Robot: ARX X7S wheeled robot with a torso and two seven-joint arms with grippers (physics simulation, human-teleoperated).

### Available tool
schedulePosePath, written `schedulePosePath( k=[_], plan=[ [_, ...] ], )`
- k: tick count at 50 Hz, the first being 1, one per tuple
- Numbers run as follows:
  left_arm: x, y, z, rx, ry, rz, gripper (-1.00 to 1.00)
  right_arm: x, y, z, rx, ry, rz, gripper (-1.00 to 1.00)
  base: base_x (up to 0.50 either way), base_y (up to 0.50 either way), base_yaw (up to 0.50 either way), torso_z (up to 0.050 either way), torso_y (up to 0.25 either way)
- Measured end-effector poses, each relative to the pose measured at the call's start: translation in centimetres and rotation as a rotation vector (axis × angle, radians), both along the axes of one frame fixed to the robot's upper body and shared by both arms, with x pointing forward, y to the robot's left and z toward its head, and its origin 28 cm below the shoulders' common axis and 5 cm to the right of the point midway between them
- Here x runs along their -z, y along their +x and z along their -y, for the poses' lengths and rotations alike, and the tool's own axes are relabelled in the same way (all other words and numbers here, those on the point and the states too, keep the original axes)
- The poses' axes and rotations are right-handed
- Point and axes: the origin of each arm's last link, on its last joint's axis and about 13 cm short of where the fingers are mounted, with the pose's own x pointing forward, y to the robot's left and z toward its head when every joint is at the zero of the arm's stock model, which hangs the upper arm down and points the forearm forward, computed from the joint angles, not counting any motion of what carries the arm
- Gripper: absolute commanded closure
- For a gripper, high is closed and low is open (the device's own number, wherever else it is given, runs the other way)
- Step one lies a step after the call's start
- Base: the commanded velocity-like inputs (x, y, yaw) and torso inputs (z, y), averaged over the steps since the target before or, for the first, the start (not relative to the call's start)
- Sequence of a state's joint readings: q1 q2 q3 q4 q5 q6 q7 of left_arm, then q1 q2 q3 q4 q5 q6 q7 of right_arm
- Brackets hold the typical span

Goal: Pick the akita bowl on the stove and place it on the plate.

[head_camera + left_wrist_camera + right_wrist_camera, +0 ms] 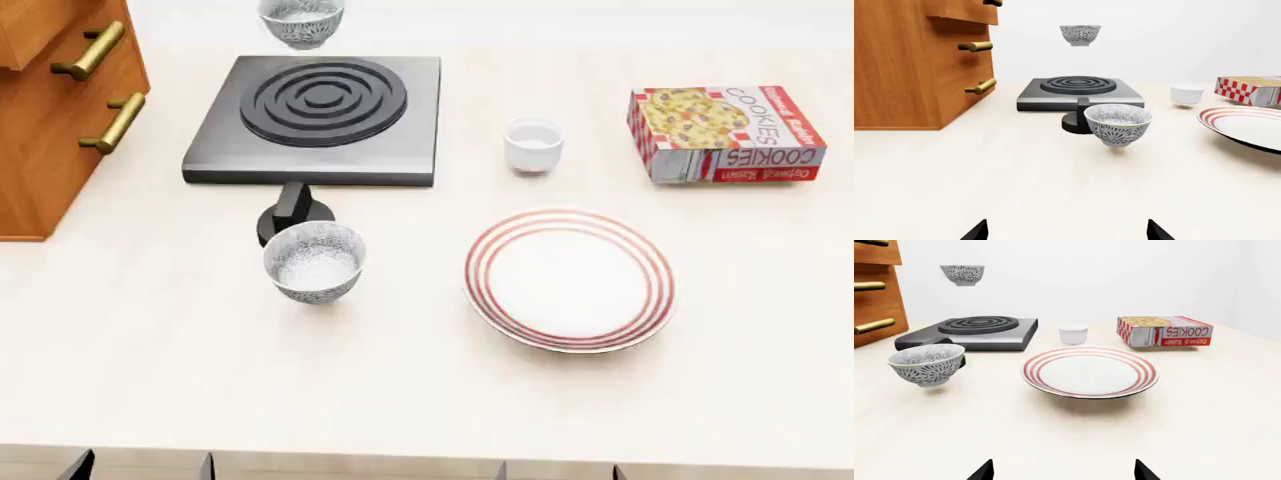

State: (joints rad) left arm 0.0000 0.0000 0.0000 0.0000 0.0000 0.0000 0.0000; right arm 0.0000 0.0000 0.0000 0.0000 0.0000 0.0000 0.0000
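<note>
One akita bowl (pixel 1080 35) hangs in the air above the stove (pixel 1079 91), clear of the burner rings; it shows at the head view's top edge (pixel 300 20). A second, alike bowl (pixel 315 261) sits in front of the stove's black knob (pixel 294 214). The red-ringed plate (pixel 570 279) lies to the right of that bowl. My left gripper (pixel 1067 232) is open and empty, low over the table, well short of the front bowl. Before the plate (pixel 1089 372), my right gripper (pixel 1063 471) stands open with nothing between its fingers.
A wooden drawer cabinet with brass handles (pixel 54 110) stands at the left beside the stove. A small white cup (pixel 533 144) and a cookie box (pixel 725 133) sit behind the plate. The table's front edge runs just above my grippers in the head view.
</note>
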Motion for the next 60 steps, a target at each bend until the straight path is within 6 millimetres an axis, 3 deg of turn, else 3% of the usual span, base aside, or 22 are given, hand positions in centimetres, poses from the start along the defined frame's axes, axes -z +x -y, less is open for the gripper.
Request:
schedulePosePath(
  k=[33,41,50,60],
  plan=[
    [0.0,0.1,0.0,-0.001,0.009,-0.004,-1.0,0.0,0.0,-0.1,-0.017,-0.007,-0.011,-1.0,0.0,0.0,0.0,0.0,0.0],
    [0.1,0.1,0.1,0.003,0.009,-0.007,-1.0,-0.9,0.7,-0.4,-0.055,-0.026,-0.02,-1.0,0.0,0.0,0.0,0.0,0.0],
    [0.2,0.1,0.1,0.004,0.01,-0.011,-1.0,-5.2,3.2,-1.4,-0.086,-0.015,0.027,-1.0,0.0,0.0,0.0,0.0,0.0],
    [0.3,0.1,0.1,0.004,0.011,-0.013,-1.0,-13.4,7.3,-2.1,-0.08,0.002,0.124,-1.0,0.0,0.0,0.0,0.0,0.0]
  ],
)
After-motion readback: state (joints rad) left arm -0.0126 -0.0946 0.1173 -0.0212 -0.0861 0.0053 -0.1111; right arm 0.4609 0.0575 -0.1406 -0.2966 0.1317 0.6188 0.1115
